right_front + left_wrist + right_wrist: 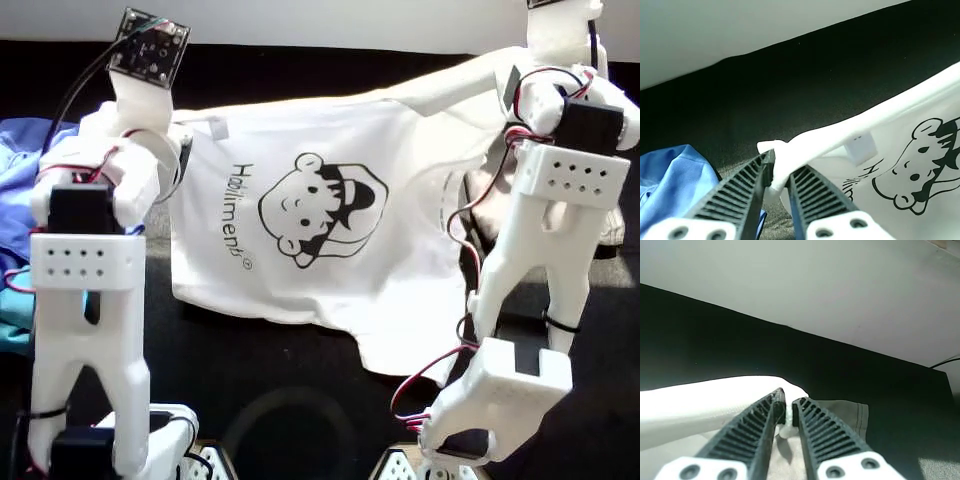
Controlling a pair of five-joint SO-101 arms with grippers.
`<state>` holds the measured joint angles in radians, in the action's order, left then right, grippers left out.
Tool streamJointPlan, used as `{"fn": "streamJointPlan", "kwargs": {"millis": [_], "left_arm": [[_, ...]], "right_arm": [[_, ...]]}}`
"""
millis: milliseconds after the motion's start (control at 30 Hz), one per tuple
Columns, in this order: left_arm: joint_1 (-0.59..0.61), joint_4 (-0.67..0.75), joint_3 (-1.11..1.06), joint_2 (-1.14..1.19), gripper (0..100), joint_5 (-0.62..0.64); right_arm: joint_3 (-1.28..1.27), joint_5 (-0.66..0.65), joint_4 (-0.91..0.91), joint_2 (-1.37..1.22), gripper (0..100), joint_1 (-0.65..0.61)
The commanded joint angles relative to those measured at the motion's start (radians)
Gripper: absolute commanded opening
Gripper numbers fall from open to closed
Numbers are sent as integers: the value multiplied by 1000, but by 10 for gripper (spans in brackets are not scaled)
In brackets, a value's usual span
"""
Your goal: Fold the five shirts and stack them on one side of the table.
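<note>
Folding is seemingly only being started: a white shirt (410,300) is being held spread over the surface (280,380), its upper corners gripped by the clenched left end effector (779,167) and right end effector (788,400), blue clothing (20,190) being left crumpled alongside.

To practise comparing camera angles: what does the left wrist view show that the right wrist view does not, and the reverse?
Left wrist, not right: a blue shirt, plus the cartoon print and sewn label on the white shirt. Right wrist, not left: a grey cloth with a stitched hem. Both: the white shirt pinched at its edge, by left gripper and right gripper, over the black table.
</note>
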<state>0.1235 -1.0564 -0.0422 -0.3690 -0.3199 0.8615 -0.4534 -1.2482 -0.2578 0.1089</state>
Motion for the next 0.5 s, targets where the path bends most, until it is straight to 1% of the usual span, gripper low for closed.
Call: {"fn": "streamJointPlan", "kwargs": {"millis": [0, 167, 300, 467], "left_arm": [[-2, 12, 246, 154, 8, -14], [-8, -104, 553, 395, 8, -18], [-2, -195, 742, 578, 8, -18], [-8, -235, 952, 722, 8, -15]], "right_arm": [[15, -5, 110, -24, 6, -4], [8, -5, 200, -31, 6, -4], [4, -5, 222, -56, 6, -18], [15, -5, 226, -124, 6, -19]]}}
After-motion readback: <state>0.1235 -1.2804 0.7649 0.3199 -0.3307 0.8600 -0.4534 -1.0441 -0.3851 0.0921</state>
